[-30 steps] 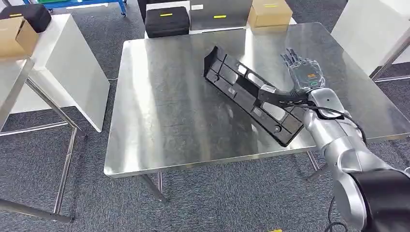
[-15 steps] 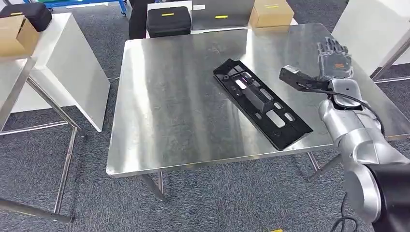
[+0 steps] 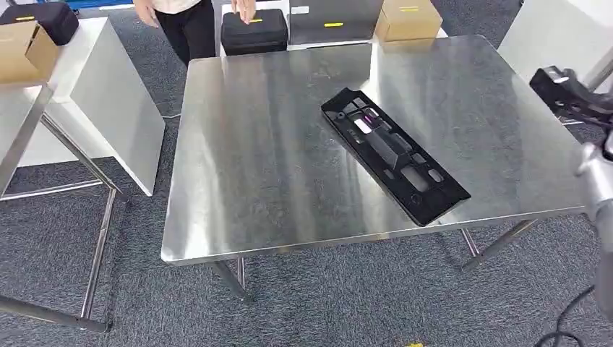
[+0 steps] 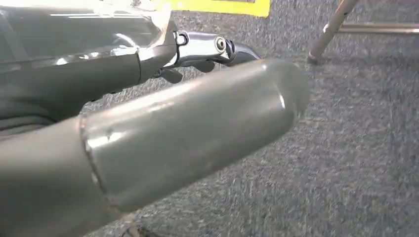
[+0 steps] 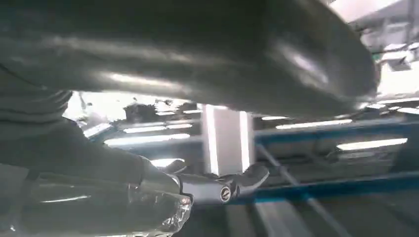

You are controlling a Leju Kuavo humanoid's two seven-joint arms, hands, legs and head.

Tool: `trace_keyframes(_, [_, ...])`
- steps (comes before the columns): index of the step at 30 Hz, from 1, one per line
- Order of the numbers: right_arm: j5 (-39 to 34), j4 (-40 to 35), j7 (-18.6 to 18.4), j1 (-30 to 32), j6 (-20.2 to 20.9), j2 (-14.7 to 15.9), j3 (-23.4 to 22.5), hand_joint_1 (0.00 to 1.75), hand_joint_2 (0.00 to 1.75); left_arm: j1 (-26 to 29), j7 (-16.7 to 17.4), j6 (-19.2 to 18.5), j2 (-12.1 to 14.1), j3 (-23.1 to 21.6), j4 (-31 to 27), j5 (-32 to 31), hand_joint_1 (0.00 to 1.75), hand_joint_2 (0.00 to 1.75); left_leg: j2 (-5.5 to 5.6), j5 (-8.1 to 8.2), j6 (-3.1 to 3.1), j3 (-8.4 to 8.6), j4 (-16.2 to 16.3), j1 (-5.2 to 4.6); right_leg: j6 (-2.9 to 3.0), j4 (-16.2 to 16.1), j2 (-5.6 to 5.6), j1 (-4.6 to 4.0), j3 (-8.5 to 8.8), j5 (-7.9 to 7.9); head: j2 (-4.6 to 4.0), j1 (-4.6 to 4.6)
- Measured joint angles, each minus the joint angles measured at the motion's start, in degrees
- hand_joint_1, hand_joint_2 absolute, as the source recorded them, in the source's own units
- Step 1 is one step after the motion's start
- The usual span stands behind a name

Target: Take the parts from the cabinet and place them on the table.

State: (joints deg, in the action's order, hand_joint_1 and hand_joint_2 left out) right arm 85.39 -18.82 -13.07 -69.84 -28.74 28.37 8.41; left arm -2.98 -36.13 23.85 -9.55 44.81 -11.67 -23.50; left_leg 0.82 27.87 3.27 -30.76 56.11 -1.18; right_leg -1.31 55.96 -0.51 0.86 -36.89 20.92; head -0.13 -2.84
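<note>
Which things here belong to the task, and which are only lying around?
For the task:
- black plastic part, lying flat on the table
- steel table

Lying about:
- black case
- cardboard box behind the table
- open cardboard box on the left
</note>
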Motion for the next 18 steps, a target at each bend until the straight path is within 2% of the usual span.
trace_keyframes(3, [0.15, 0.0, -0.07, 0.0, -0.26, 1.88, -0.37, 0.0, 0.0, -0.09, 0.0, 0.07, -0.35, 0.24, 0.0, 0.0, 0.0, 0.0, -0.34, 0.22, 0.3, 0.1, 0.0, -0.02, -0.01, -0.01, -0.28, 0.07, 0.02, 0.01, 0.0, 0.02])
trace_keyframes(8, [0.44, 0.0, -0.37, 0.01, -0.67, 3.03, -0.92, 0.0, 0.0, -0.27, 0.17, 0.07, -0.52, 0.44, 0.0, 0.0, 0.0, 0.0, -0.47, 0.19, 0.28, 0.2, 0.01, -0.08, -0.02, -0.02, -0.41, 0.04, 0.02, 0.01, 0.0, 0.0])
trace_keyframes(10, [-0.88, -0.07, -0.57, 0.7, -4.29, 3.82, -1.38, 0.0, 0.0, -0.32, 1.07, 0.17, -0.68, 0.44, 0.0, -0.02, 0.0, 0.0, -0.46, 0.15, 0.21, 0.35, 0.02, -0.11, -0.04, -0.04, -0.4, -0.04, 0.0, 0.02, 0.0, -0.02])
trace_keyframes(12, [-3.68, -1.65, 0.81, 3.91, -9.18, 6.44, -3.23, 0.0, 0.0, -0.36, 2.16, 0.44, -1.4, 0.48, 0.0, 0.08, 0.0, 0.0, 0.01, 0.16, 0.23, 0.44, 0.01, -0.09, -0.36, -0.04, -0.09, -0.26, 0.21, 0.25, 0.0, 0.04])
trace_keyframes(14, [-6.56, -6.13, 4.4, 11.13, -9.44, 8.46, -6.56, 0.0, 0.0, -0.31, 2.45, 0.59, -2.25, 0.87, 0.02, 0.61, 0.0, 0.0, 0.41, 0.3, 0.36, 0.58, -0.01, 0.07, -0.53, -0.05, 0.28, -0.28, 0.78, 0.49, 0.0, 0.04])
trace_keyframes(15, [-6.97, -10.62, 6.89, 17.15, -9.46, 8.98, -10.15, 0.0, 0.0, -0.3, 2.45, 0.59, -2.65, 1.22, 0.04, 0.83, 0.0, 0.0, 0.46, 0.42, 0.4, 0.71, -0.02, 0.26, -0.59, -0.17, 0.44, -0.31, 1.03, 0.54, 0.0, 0.04])
trace_keyframes(16, [-6.54, -14.83, 9.53, 22.51, -9.46, 8.66, -14.04, 0.0, 0.0, -0.31, 2.45, 0.57, -2.95, 1.44, 0.04, 1.07, 0.0, 0.0, 0.57, 0.61, 0.47, 0.77, -0.04, 0.4, -0.66, -0.17, 0.52, -0.33, 1.18, 0.59, 0.0, 0.11])
trace_keyframes(18, [-5.07, -24.13, 14.72, 33.99, -9.48, 5.67, -22.55, 0.0, 0.0, -0.42, 2.43, 0.55, -3.41, 1.81, 0.07, 1.31, 0.0, 0.0, 0.65, 0.76, 0.56, 0.78, -0.07, 0.47, -0.49, -0.17, 0.54, -0.35, 1.25, 0.73, 0.0, -0.02])
